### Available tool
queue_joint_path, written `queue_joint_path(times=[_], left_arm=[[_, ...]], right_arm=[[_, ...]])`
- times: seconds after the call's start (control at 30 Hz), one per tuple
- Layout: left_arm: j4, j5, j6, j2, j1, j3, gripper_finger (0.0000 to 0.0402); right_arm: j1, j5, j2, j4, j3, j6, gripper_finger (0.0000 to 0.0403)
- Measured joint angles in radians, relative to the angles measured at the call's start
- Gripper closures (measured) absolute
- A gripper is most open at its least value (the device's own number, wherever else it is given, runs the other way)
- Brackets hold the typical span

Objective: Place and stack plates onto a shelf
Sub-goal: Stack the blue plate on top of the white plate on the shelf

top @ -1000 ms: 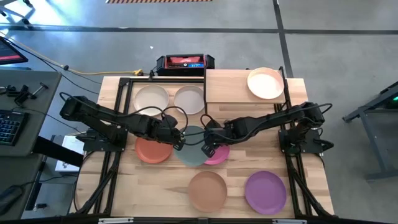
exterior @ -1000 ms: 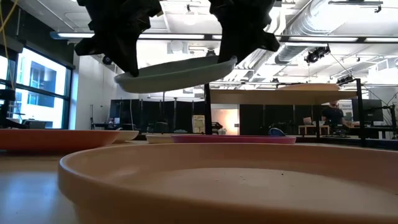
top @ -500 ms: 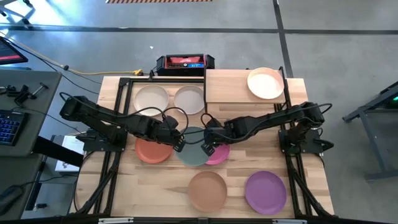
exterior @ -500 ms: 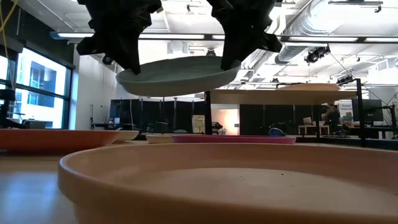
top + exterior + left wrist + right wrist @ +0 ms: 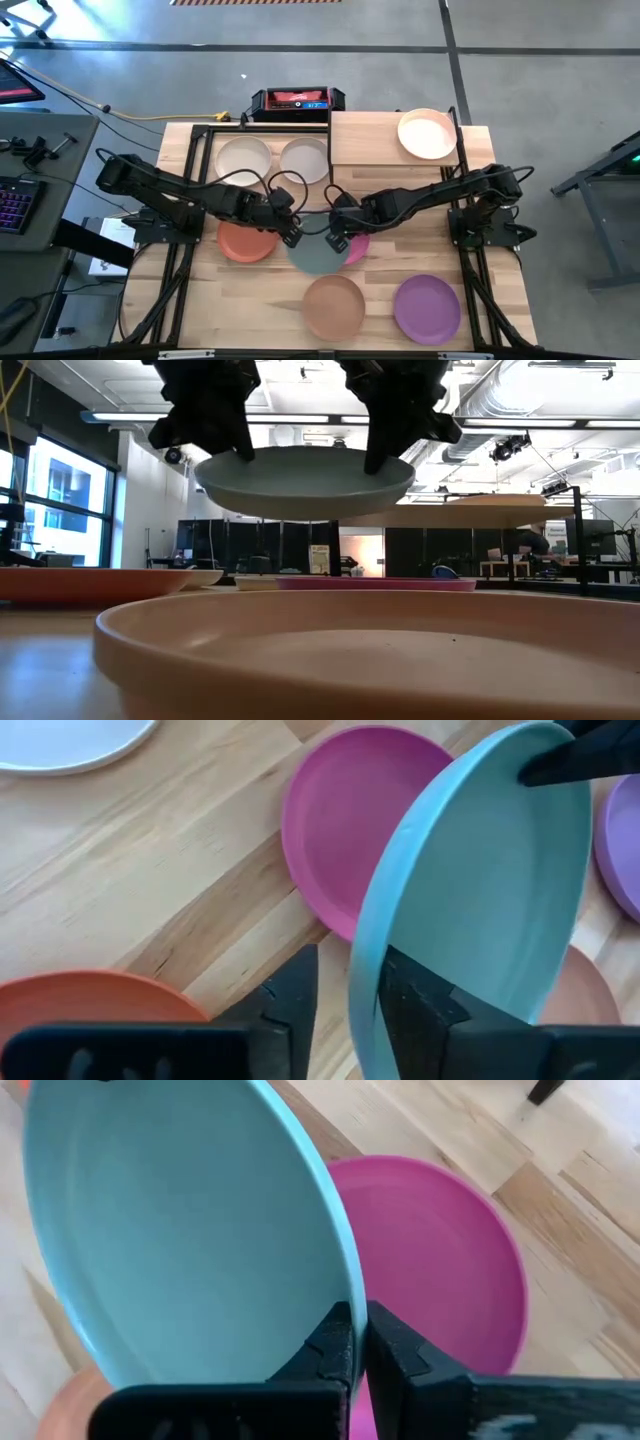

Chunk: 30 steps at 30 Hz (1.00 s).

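A teal plate hangs level in the air over the table's middle, partly above the magenta plate. My right gripper is shut on its right rim. My left gripper is open, with its fingers on either side of the plate's left rim. A pale peach plate lies on the shelf at the far right. My right gripper pinches the teal plate's rim between its two fingers, on the side facing the table's right edge. The fingers slant down from the right. The plate is lifted clear and about level. My left gripper straddles the opposite rim; I cannot tell whether a finger touches it.
Two off-white plates lie at the far left, and an orange-red plate lies left of the teal one. Tan and purple plates lie near the front edge. The shelf's black posts stand beside the far plates.
The teal plate hung tilted, its left edge low. That edge has come up, so the plate now hangs level, a little farther toward the near edge. My left gripper has let go of the left rim and tipped up slightly. My right gripper has kept its place.
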Motion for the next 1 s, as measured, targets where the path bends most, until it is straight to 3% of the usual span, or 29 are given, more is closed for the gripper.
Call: queue_joint_path(times=[0.53,1.0], left_arm=[[0.026,-0.005,0.091,-0.161,0.0,0.0,0.0284],[0.008,-0.003,0.253,-0.227,-0.001,0.0,0.0284]], right_arm=[[-0.006,-0.011,-0.052,-0.154,0.002,0.003,0.0402],[-0.116,-0.004,-0.258,-0.31,0.003,0.003,0.0403]])
